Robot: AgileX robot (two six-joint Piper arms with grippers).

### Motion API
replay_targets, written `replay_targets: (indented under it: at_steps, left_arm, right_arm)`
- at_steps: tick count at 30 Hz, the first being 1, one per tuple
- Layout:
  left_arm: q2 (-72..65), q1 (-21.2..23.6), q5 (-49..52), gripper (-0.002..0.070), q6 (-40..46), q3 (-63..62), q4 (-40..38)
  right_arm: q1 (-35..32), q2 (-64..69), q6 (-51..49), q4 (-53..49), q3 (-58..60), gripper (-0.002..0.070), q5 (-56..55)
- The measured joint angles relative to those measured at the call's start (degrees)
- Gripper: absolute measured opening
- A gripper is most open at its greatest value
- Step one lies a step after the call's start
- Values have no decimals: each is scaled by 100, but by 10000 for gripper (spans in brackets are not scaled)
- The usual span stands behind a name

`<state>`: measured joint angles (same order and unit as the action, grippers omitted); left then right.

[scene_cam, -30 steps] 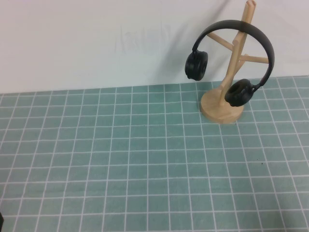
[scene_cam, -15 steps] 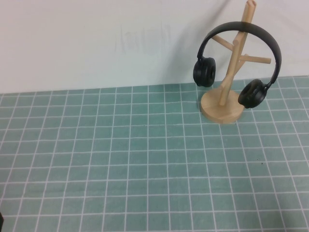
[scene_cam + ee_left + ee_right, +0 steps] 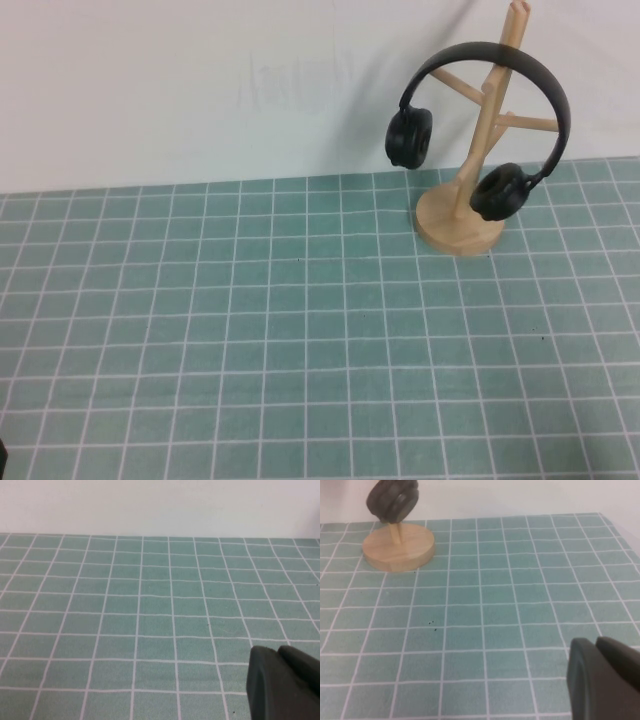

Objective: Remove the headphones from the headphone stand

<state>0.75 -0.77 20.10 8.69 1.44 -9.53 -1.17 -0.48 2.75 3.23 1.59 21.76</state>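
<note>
The headphones (image 3: pixel 478 115) hung by their headband on the headphone stand (image 3: pixel 476 170) near the counter's (image 3: pixel 300 340) far right edge, so a sideways pull might have toppled it; the left end effector (image 3: pixel 282 682) and right end effector (image 3: pixel 602 680) sat low and well apart from it, both closed.
</note>
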Motion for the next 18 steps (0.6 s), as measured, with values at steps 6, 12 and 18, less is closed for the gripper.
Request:
replay_targets:
  at_steps: [6, 12, 18]
  left_arm:
    - [0, 0, 0, -3, 0, 0, 0]
    - [0, 0, 0, -3, 0, 0, 0]
    - [0, 0, 0, -3, 0, 0, 0]
  right_arm:
    - [0, 0, 0, 286, 0, -9, -89]
    - [0, 0, 0, 1780, 0, -9, -430]
    - [0, 0, 0, 3632, 13, -9, -1204]
